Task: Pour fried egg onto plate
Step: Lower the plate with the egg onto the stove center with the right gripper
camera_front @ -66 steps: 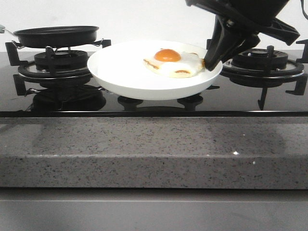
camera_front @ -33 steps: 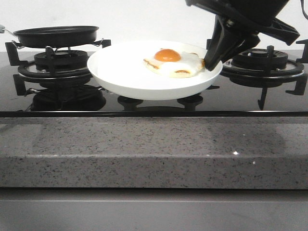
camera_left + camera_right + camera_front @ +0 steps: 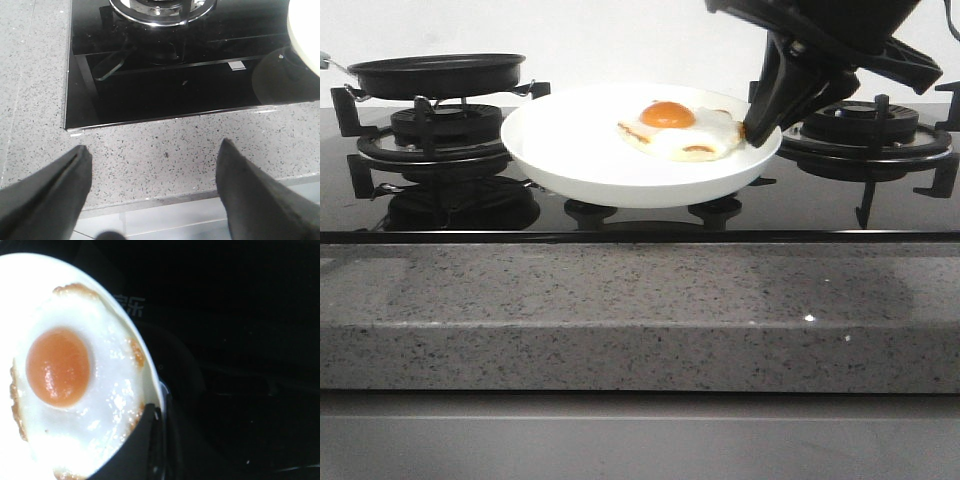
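Fried egg [image 3: 680, 131] lies on the plate's [image 3: 570, 160] right side, right fingers [image 3: 145, 450] clamped on that rim beside it. Over the last second the plate has barely shifted, so the pour itself looks finished and only setting the plate down and letting go remain. The right wrist and front views both show the pinch on the rim; the left wrist view alone shows the left fingers [image 3: 50, 195] spread apart, empty, over the speckled desk [image 3: 165, 150]. A frying pan [image 3: 438, 74] sits on the left burner.

Location: kitchen | Evidence: black glass gas hob [image 3: 620, 215] with cast burner grates [image 3: 430, 135], frame centre | speckled grey stone countertop [image 3: 640, 310], lower frame | black frying pan [image 3: 438, 72], upper left
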`<state>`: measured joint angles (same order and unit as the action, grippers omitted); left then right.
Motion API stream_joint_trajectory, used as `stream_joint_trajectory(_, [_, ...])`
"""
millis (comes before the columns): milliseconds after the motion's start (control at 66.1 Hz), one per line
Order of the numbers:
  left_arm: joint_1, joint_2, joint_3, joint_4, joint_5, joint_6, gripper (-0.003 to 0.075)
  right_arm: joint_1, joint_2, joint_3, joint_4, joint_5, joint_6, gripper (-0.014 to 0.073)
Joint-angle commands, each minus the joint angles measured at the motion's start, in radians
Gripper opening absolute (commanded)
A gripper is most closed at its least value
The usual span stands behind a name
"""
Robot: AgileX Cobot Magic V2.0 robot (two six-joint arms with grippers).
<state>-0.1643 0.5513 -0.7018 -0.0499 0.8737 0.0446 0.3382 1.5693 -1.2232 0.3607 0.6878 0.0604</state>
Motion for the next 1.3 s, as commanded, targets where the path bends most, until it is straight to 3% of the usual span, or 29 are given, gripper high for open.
stream_joint_trajectory(0, [-0.008,0.001,-0.027,-0.007,-0.071,-0.009,0.0514,-0.002,-0.034,-0.055,-0.001,-0.037,-0.007,-0.0067])
stream_joint_trajectory(197, [-0.008,0.001,-0.027,-0.007,-0.071,-0.009,0.0514,-0.014,0.004,-0.199,-0.004,0.004,-0.007,-0.0067])
stream_joint_trajectory(711, [-0.008,0.001,-0.027,-0.007,-0.071,-0.009,0.0514,-0.112,0.328,-0.680,-0.008,0.270,0.022,-0.0067])
stream_joint_trajectory(1105, [-0.008,0.001,-0.027,-0.007,-0.071,-0.009,0.0514,-0.123,0.448,-0.766,-0.010,0.310,0.022,-0.0060])
stream_joint_trajectory(1196, [-0.008,0.001,-0.027,-0.007,-0.071,-0.009,0.0514,-0.123,0.449,-0.766,-0.010,0.312,0.022,0.0000])
stream_joint_trajectory(1287, [-0.008,0.001,-0.027,-0.007,-0.071,-0.009,0.0514,-0.123,0.449,-0.766,-0.010,0.311,0.022,0.0127])
